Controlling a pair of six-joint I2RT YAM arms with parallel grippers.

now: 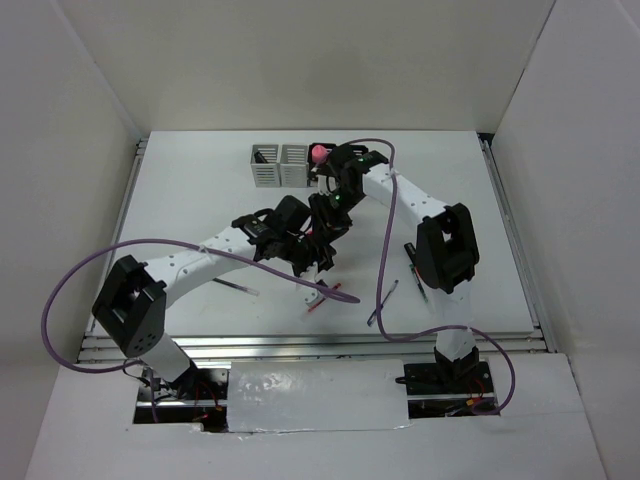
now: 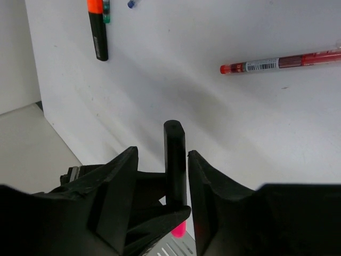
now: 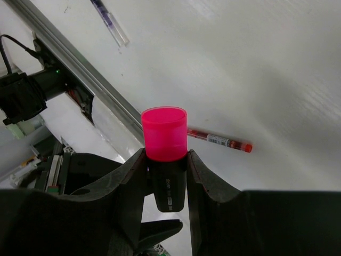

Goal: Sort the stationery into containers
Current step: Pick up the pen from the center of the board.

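Robot arms meet near the middle of a white tabletop [image 1: 200,190], seen from above. At the upper centre of that view stands a row of slotted pen holders [image 1: 280,165]. Two light grey ones and a black one show, and the right arm hides part of the black one.

The right pincer [image 3: 165,160] is clamped on a pink-capped marker [image 3: 164,133], black body between the jaws and cap pointing outward. From above, the pink cap sits between the two pincers, well below the holders.

Just below, the left pincer [image 2: 162,153] has a black marker [image 2: 175,160] with a pink end standing between its jaws. The jaw on the right of the frame looks to be against it and a gap shows on the other side, so it is not gripped yet.

Loose on the tabletop lie a red pen [image 2: 277,63] at the upper right of the left wrist view, an orange-capped marker [image 2: 97,32] at its upper left, and a clear pen [image 3: 109,21] at the top of the right wrist view.
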